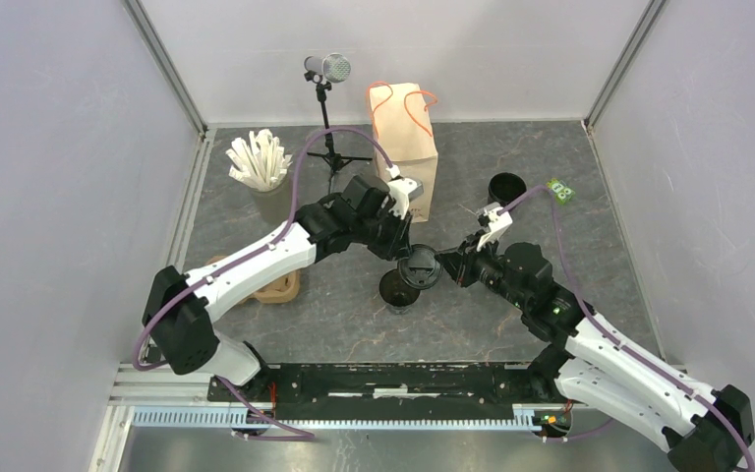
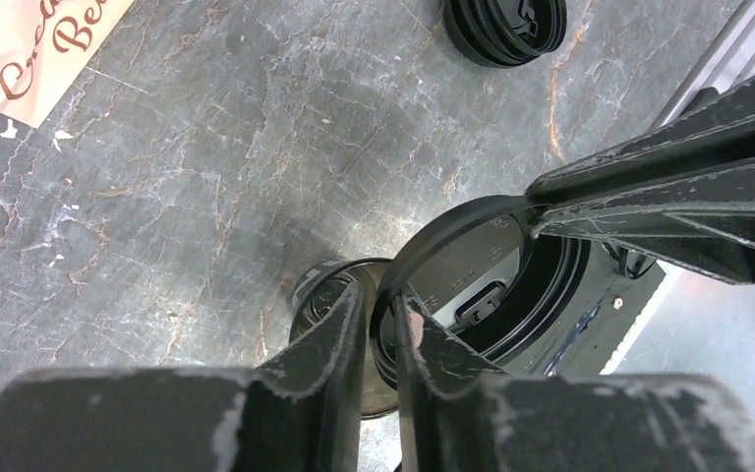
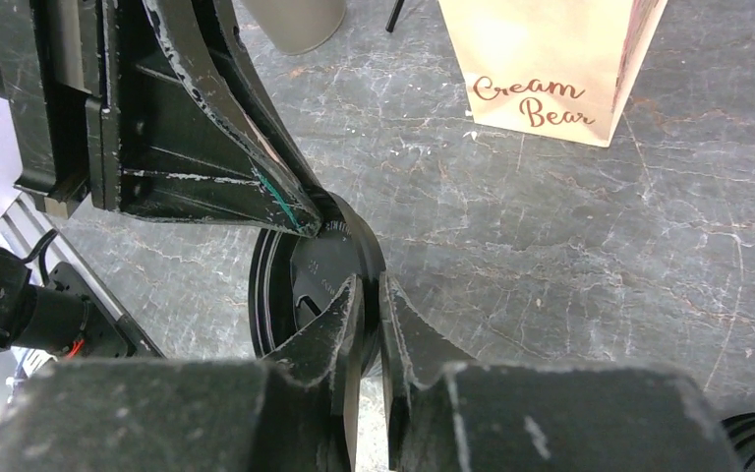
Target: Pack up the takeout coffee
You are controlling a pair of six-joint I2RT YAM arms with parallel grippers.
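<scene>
The open black cup (image 1: 394,293) stands on the table between the arms, and it shows under my left fingers (image 2: 317,297). Its round black lid (image 1: 420,267) hangs tilted just above the cup's far-right rim, held from both sides. My left gripper (image 1: 405,248) is shut on the lid's left rim (image 2: 381,300). My right gripper (image 1: 450,265) is shut on the opposite rim (image 3: 372,295). In the left wrist view the lid (image 2: 511,285) stands on edge with its top face showing. The right wrist view shows the lid (image 3: 319,275) below my left gripper's fingers (image 3: 206,147).
The brown paper bag (image 1: 408,147) with orange handles stands behind the cup. A grey cup of white sticks (image 1: 265,177) and a microphone stand (image 1: 329,118) are at the back left. A stack of black lids (image 1: 506,187) is by my right arm, and another black cup and a green packet (image 1: 559,190) are back right. A cardboard holder (image 1: 280,287) sits left.
</scene>
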